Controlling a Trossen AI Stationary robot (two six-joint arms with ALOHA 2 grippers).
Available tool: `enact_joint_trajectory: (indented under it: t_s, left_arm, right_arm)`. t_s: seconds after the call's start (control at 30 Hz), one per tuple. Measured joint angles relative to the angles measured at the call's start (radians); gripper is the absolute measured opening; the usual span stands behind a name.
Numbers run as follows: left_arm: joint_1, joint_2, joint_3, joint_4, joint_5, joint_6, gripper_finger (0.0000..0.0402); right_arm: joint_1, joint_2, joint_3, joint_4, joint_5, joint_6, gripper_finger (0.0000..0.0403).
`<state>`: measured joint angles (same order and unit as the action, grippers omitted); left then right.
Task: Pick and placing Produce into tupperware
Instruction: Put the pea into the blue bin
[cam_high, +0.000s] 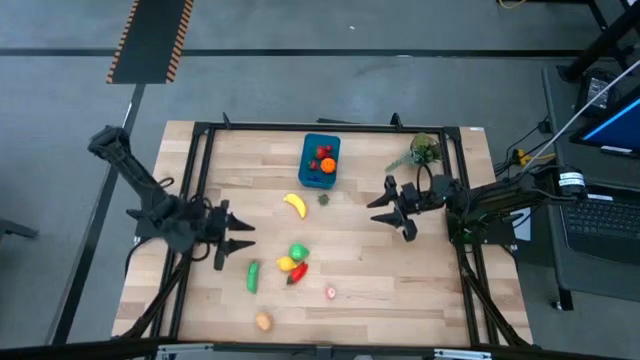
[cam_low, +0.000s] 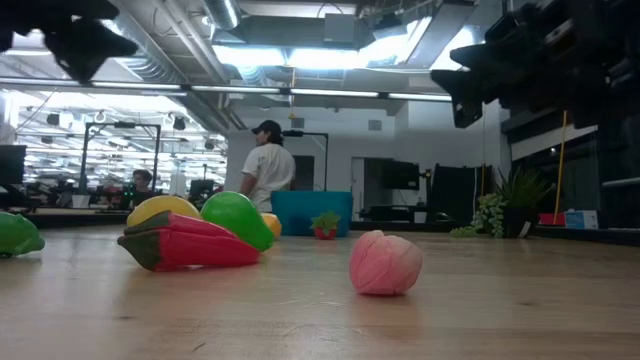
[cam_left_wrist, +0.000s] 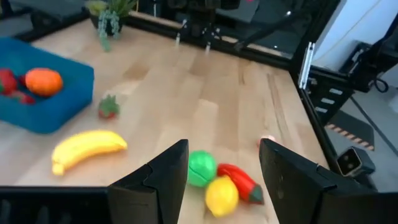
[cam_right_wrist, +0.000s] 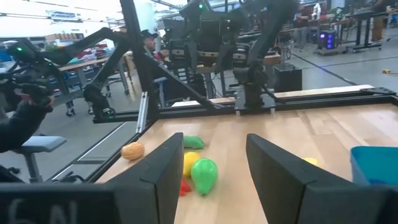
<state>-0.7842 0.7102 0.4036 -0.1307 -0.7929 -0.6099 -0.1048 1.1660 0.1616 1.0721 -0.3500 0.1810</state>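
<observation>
The teal tupperware (cam_high: 320, 160) stands at the table's far middle with an orange (cam_left_wrist: 42, 81) and red pieces inside. On the wood lie a banana (cam_high: 294, 205), a strawberry (cam_high: 323, 199), a green piece (cam_high: 298, 251), a lemon (cam_high: 285, 263), a red pepper (cam_high: 297, 273), a cucumber (cam_high: 253, 276), a pink piece (cam_high: 331, 293) and a tan piece (cam_high: 263, 321). My left gripper (cam_high: 240, 234) hovers open at the left, pointing toward the green piece and lemon (cam_left_wrist: 221, 194). My right gripper (cam_high: 380, 209) hovers open at the right, clear of everything.
A leafy plant sprig (cam_high: 420, 152) stands at the far right corner. A black metal frame (cam_high: 330, 127) borders the table. Bare wood lies along the right side. A person stands in the room beyond the far edge.
</observation>
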Motion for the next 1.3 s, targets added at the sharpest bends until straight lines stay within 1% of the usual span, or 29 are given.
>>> enact_joint_trajectory:
  t_s: [0.2, 0.37, 0.47, 0.6, 0.7, 0.8, 1.0, 1.13, 1.2, 1.3]
  left_arm:
    - [-0.099, 0.133, 0.053, -0.013, -0.065, -0.131, 0.019]
    - [-0.143, 0.277, 0.152, -0.029, -0.07, -0.216, 0.019]
    - [-0.168, 0.37, 0.241, -0.132, -0.069, -0.322, 0.019]
    - [-0.204, 0.503, 0.37, -0.337, -0.058, -0.565, 0.019]
    - [-0.228, 0.604, 0.462, -0.454, -0.027, -0.719, 0.019]
    - [-0.25, 0.691, 0.547, -0.531, -0.008, -0.831, 0.019]
    - [-0.289, 0.838, 0.717, -0.623, 0.046, -1.014, 0.019]
    - [-0.29, 0.917, 0.792, -0.675, 0.072, -1.127, 0.019]
    - [-0.272, 0.944, 0.808, -0.728, 0.139, -1.209, 0.019]
    - [-0.232, 0.967, 0.811, -0.818, 0.305, -1.303, 0.019]
  right_arm:
    - [0.027, 0.0, 0.0, 0.0, 0.0, 0.008, 0.0177]
    - [0.061, 0.0, 0.0, -0.002, 0.0, 0.053, 0.0177]
    - [0.092, 0.0, 0.0, -0.004, 0.0, 0.055, 0.0177]
    - [0.143, 0.0, 0.0, -0.003, 0.024, 0.057, 0.0177]
    - [0.185, 0.0, 0.0, -0.003, 0.065, 0.056, 0.0177]
    - [0.225, 0.0, 0.0, -0.003, 0.101, 0.055, 0.0177]
    - [0.303, 0.0, 0.0, -0.002, 0.158, 0.055, 0.0177]
    - [0.342, 0.0, 0.0, -0.002, 0.191, 0.051, 0.0177]
    - [0.356, 0.0, 0.0, -0.002, 0.207, 0.05, 0.0177]
    - [0.369, 0.0, 0.0, -0.002, 0.214, 0.05, 0.0177]
